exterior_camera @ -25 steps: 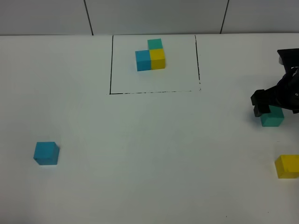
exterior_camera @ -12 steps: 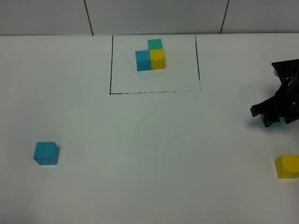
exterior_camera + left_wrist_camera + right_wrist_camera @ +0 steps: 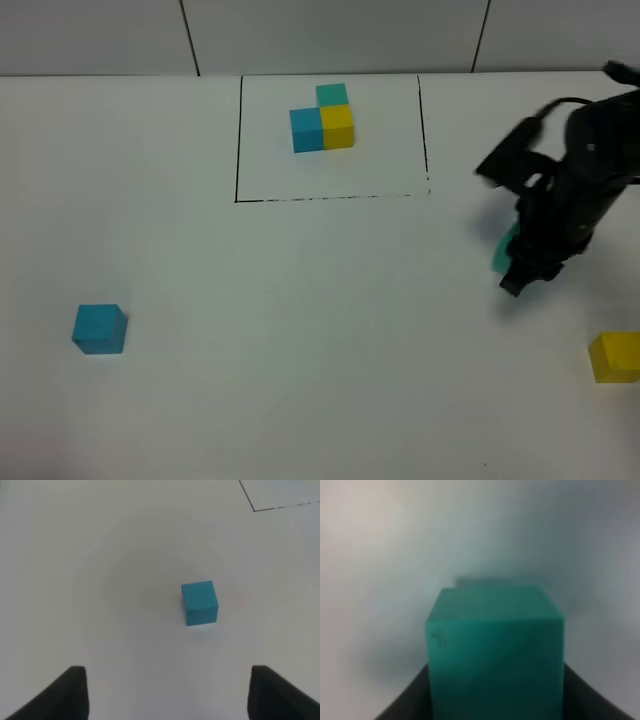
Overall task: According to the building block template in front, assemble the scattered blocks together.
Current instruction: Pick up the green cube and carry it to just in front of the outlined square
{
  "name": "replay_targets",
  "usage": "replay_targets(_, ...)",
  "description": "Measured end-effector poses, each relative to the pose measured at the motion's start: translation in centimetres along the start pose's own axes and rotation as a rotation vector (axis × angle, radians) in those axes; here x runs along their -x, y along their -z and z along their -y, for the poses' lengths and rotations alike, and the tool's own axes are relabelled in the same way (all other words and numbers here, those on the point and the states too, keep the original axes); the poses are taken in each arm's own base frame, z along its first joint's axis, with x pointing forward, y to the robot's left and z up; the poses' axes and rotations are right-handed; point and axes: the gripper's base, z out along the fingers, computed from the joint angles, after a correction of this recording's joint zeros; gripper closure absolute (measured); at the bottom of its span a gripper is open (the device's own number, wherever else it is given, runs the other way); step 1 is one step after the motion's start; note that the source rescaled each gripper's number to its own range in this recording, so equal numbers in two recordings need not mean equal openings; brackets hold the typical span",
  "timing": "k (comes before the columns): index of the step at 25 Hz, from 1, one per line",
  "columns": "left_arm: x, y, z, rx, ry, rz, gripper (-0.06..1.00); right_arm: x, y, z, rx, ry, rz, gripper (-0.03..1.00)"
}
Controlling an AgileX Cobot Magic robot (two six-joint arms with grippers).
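The template [image 3: 322, 118] is a blue, yellow and teal-green L inside a black drawn rectangle at the back. My right gripper [image 3: 516, 268] is shut on the loose teal-green cube [image 3: 502, 250] and holds it at the right of the table, blurred by motion. The cube fills the right wrist view [image 3: 495, 650] between dark fingers [image 3: 405, 706]. The loose yellow cube [image 3: 614, 357] lies at the front right edge. The loose blue cube [image 3: 99, 328] lies at the front left. My left gripper [image 3: 165, 695] is open, well away from that blue cube [image 3: 200, 602].
The black rectangle line [image 3: 237, 140] marks the template area; one corner of it shows in the left wrist view [image 3: 254, 510]. A grey panelled wall [image 3: 330, 35] runs behind the white table [image 3: 320, 300].
My right gripper closed on the teal-green cube and carried it left and a little toward the front. The left gripper's view and the other cubes have not changed.
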Motion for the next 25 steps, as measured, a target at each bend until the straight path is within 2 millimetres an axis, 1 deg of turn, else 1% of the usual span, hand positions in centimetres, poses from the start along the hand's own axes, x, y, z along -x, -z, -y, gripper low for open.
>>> replay_targets(1,0.0,0.0,0.0,0.0,0.0,0.0,0.41,1.3,0.6,-0.9,0.007,0.115,0.011,0.95)
replay_targets(3,0.0,0.0,0.0,0.0,0.0,0.0,0.41,4.0,1.8,-2.4,0.013,0.276,0.031,0.95)
replay_targets(4,0.0,0.0,0.0,0.001,0.0,0.0,0.41,5.0,2.1,-3.0,0.023,0.333,0.025,0.95)
replay_targets(6,0.0,0.0,0.0,0.001,0.0,0.0,0.41,6.8,2.6,-3.6,0.035,0.41,0.016,0.95)
replay_targets(9,0.0,0.0,0.0,0.001,0.0,0.0,0.41,9.1,2.1,-4.2,0.05,0.511,0.004,0.95)
replay_targets(13,0.0,0.0,0.0,0.001,0.0,0.0,0.41,11.7,1.7,-4.6,0.059,0.613,0.037,0.95)
replay_targets(17,0.0,0.0,0.0,0.001,0.0,0.0,0.41,13.8,1.1,-4.4,0.077,0.639,0.062,0.95)
replay_targets(19,0.0,0.0,0.0,0.001,0.0,0.0,0.41,14.6,0.5,-4.1,0.083,0.645,0.056,0.95)
replay_targets(23,0.0,0.0,0.0,0.001,0.0,0.0,0.41,15.4,-0.9,-3.9,0.107,0.638,0.048,0.95)
replay_targets(25,0.0,0.0,0.0,0.001,0.001,0.0,0.41,15.5,-1.5,-3.6,0.117,0.632,0.048,0.95)
